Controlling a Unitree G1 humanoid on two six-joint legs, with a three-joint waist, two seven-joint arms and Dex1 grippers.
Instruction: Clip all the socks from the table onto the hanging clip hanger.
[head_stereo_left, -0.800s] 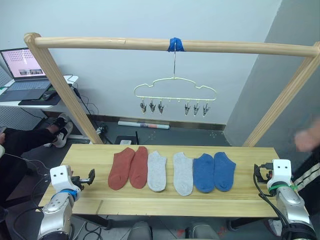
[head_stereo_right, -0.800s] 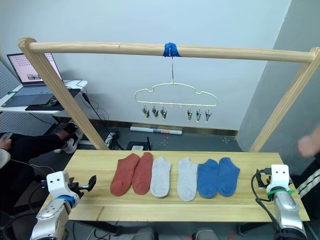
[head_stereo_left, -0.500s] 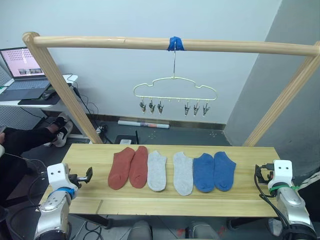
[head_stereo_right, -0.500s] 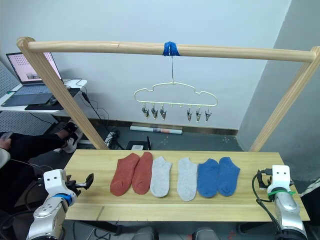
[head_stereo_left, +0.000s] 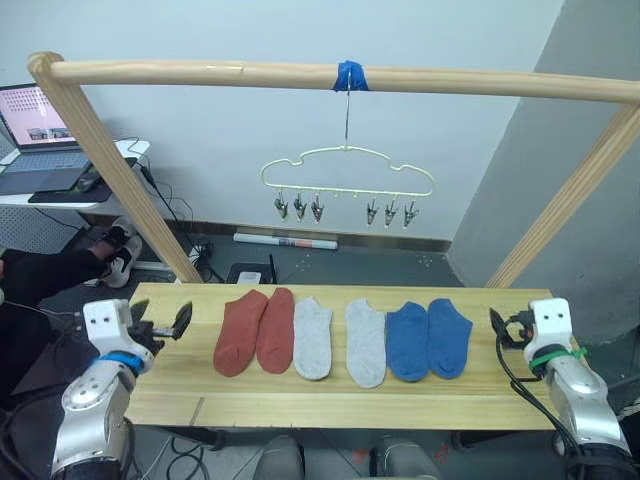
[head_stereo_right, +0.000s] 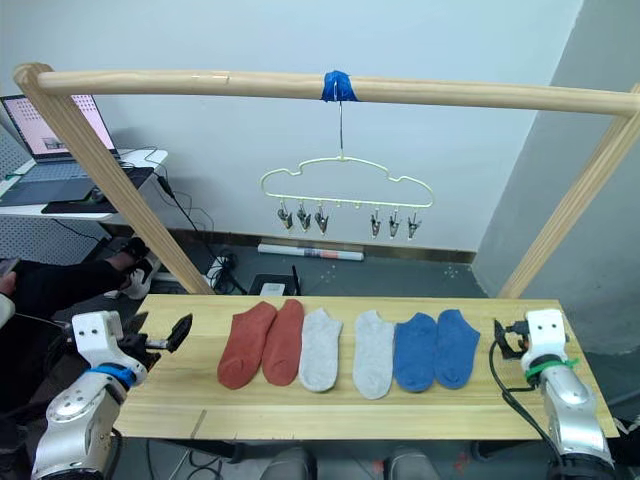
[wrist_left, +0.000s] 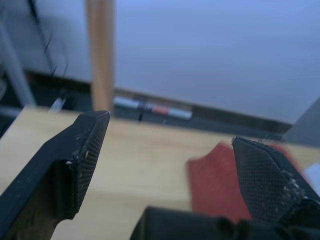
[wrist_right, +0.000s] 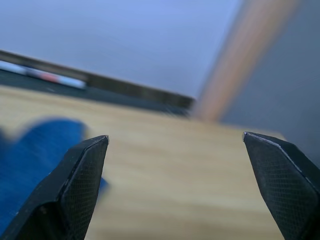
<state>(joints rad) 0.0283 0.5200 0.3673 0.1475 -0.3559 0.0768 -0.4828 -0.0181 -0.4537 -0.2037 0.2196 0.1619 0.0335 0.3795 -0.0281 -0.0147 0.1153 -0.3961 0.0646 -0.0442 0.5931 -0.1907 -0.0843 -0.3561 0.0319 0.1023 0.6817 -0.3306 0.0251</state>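
Observation:
Six socks lie side by side across the middle of the pale wooden table: two rust-red socks, two light grey socks and two blue socks. The yellow-green clip hanger hangs by its hook from the pole above them, and its silver clips are empty. My left gripper is open over the table's left end, left of the red socks. My right gripper is open over the right end, right of the blue socks.
A thick wooden pole frame spans the table, its slanted legs standing behind both ends. A desk with a laptop stands far left. A person's legs and shoes are on the floor there. A tube lies by the wall.
The camera has shifted slightly. Both grippers have moved up and inward over the table's ends. A person's hand at the far right edge has left the view.

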